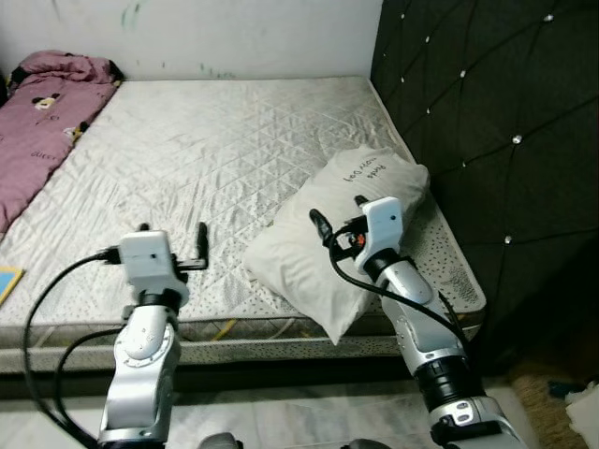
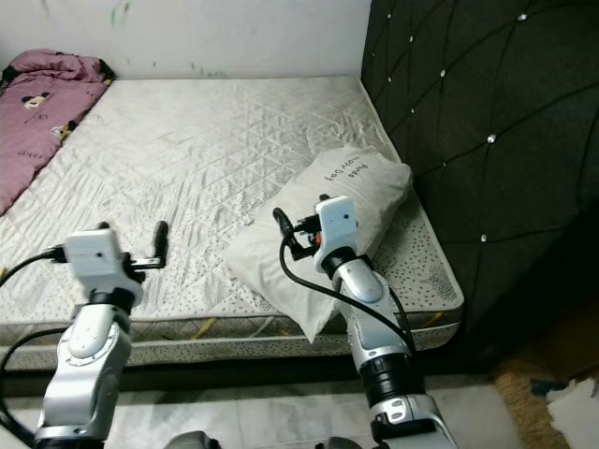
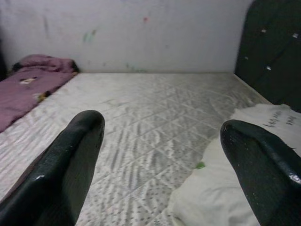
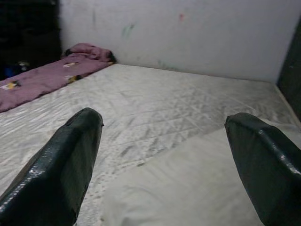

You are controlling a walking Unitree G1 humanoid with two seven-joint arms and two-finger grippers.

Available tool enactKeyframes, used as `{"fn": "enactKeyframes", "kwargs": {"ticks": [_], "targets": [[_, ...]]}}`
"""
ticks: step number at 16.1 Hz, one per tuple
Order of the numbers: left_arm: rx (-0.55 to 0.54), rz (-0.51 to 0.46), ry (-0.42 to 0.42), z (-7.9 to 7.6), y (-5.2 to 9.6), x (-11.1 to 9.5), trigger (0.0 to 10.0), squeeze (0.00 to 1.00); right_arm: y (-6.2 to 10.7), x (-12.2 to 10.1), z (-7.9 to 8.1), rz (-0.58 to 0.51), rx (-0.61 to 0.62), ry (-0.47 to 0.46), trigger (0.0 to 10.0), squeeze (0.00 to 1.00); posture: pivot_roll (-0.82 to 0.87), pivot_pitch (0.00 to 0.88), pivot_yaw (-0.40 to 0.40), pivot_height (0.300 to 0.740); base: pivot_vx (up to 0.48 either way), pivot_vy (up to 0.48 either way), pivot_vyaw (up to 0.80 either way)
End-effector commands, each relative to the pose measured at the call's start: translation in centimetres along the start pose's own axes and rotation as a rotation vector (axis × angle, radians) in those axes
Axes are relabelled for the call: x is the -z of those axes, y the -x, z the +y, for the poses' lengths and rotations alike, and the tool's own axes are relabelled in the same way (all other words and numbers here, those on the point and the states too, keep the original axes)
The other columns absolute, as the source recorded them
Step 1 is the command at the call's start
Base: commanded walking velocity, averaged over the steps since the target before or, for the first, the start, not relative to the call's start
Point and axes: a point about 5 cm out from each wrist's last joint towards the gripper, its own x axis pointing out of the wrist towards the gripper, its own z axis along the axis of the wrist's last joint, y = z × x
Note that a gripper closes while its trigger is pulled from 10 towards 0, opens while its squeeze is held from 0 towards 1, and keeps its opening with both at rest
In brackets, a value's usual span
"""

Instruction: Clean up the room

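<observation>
I am holding my right end effector (image 1: 335,211) spread above the pillow (image 1: 323,251), my left end effector (image 1: 172,235) spread beside it; the pillow is still lying askew, tidying barely begun.

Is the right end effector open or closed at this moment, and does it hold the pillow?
Open. The right end effector has its two fingers spread wide above the white pillow, gripping nothing.

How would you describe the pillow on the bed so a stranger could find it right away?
Start at the dark tufted headboard on the robot's right. Beside it, on the near corner of the quilted mattress, lies the pillow. It is white with dark handwriting near its top, unlike the purple blanket on the far left.
</observation>
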Motion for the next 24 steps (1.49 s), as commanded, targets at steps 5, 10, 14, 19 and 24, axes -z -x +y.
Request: {"fn": "enactKeyframes", "kwargs": {"ticks": [5,10,14,19,24], "targets": [[0.012,0.004,-0.016,0.2,-0.6,-0.1,10.0,0.00,0.2,-0.4,-0.2,-0.028,0.041,0.004,10.0,0.00,-0.10,0.000,0.064,0.740,0.000,0.000,0.00],[-0.028,0.028,-0.019,1.0,0.5,0.4,10.0,0.00,0.2,-0.1,-0.3,-0.014,0.099,-0.021,10.0,0.00,-0.06,0.000,0.049,0.740,0.000,0.000,0.00],[-0.018,-0.008,-0.021,0.9,-1.2,-0.5,10.0,0.00,0.0,0.4,-0.4,0.003,0.128,0.021,10.0,0.00,-0.07,0.000,0.030,0.740,0.000,0.000,0.00],[-0.025,0.028,-0.001,0.5,-0.7,0.4,10.0,0.00,0.0,0.8,-1.5,0.063,0.141,0.092,10.0,0.00,-0.08,0.000,0.062,0.740,0.000,0.000,0.00],[0.006,0.020,0.013,0.0,-0.4,0.3,10.0,0.00,-0.6,0.1,-0.3,0.024,0.067,0.128,10.0,0.00,-0.08,0.000,0.015,0.740,0.000,0.000,0.00]]}}
